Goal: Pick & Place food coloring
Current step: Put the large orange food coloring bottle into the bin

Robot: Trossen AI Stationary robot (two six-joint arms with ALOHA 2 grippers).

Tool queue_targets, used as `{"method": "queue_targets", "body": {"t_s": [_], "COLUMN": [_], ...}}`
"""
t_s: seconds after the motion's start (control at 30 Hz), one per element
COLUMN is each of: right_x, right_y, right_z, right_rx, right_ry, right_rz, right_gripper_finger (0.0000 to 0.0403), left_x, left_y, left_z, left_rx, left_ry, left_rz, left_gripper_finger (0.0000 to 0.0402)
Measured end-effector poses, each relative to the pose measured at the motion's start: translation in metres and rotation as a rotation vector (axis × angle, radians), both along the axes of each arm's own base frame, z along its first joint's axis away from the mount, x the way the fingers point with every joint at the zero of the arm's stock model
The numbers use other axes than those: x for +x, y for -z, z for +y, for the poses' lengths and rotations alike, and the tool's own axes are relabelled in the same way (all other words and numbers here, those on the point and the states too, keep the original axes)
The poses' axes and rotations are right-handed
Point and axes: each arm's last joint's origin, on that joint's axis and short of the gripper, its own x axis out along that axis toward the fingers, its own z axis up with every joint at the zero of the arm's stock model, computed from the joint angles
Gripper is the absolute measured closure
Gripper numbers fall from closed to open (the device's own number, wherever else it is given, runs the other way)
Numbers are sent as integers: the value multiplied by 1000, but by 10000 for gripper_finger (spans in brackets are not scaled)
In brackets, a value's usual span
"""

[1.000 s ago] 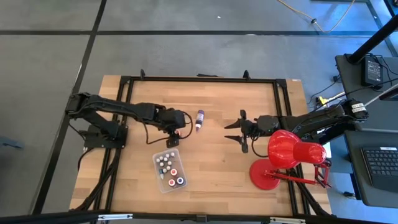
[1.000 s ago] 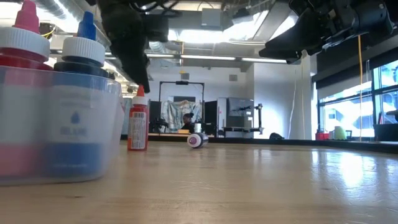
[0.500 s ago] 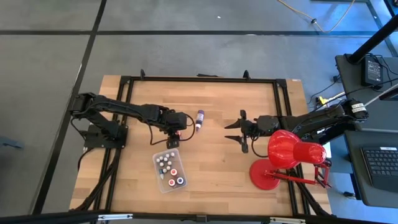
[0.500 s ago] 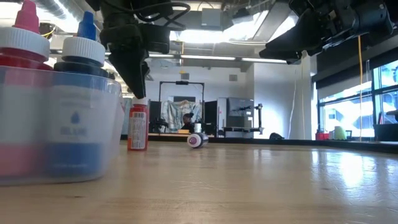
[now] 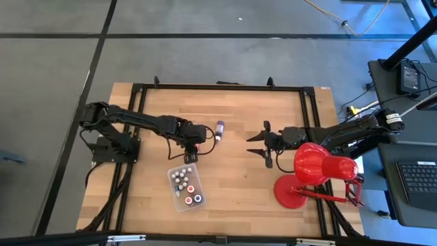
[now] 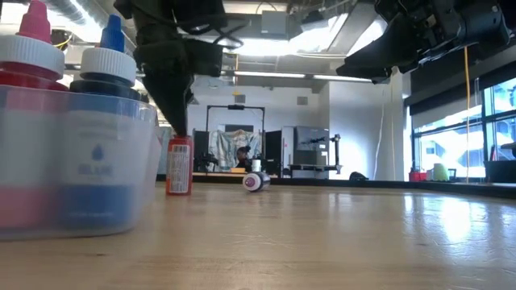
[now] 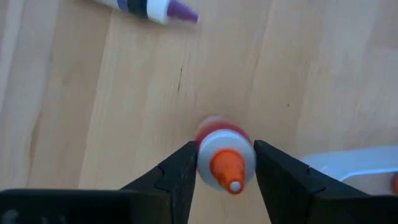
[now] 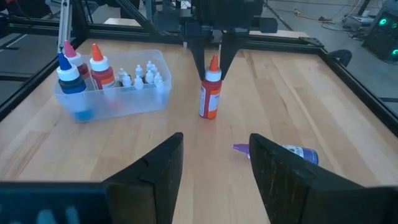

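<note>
Beside the clear tray [image 5: 186, 188], an upright red bottle [image 7: 225, 163] is straddled by the left gripper [image 7: 225, 163], fingers touching its white cap. The right gripper [image 5: 263, 144] is held apart over bare table [image 5: 239, 178].

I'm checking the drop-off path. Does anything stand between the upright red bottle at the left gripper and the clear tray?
Nothing visible does. The red bottle stands upright between the left gripper's fingers, bare wood between it and the clear tray. The purple bottle lies on the other side.
</note>
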Motion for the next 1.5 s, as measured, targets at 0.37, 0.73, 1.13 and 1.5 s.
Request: {"method": "queue_targets", "body": {"t_s": [0.37,0.73,1.13,1.5], "right_x": [0,0,0,-1], "right_y": [1,1,2,2], "right_z": [-1,-1,-1,-1], "right_rx": [-23,-24,-24,-18], "right_ry": [9,10,13,14], "right_rz": [7,10,17,17], "right_gripper_finger": [217,217,217,217], "left_x": [0,5,-29,-66], "left_y": [2,-47,-119,-113], "left_z": [0,-11,-93,-178], "left_rx": [20,75,-49,-123], "left_ry": [49,19,-236,-434], "left_rz": [14,49,69,-23], "left_gripper_finger": [283,284,284,284]}}
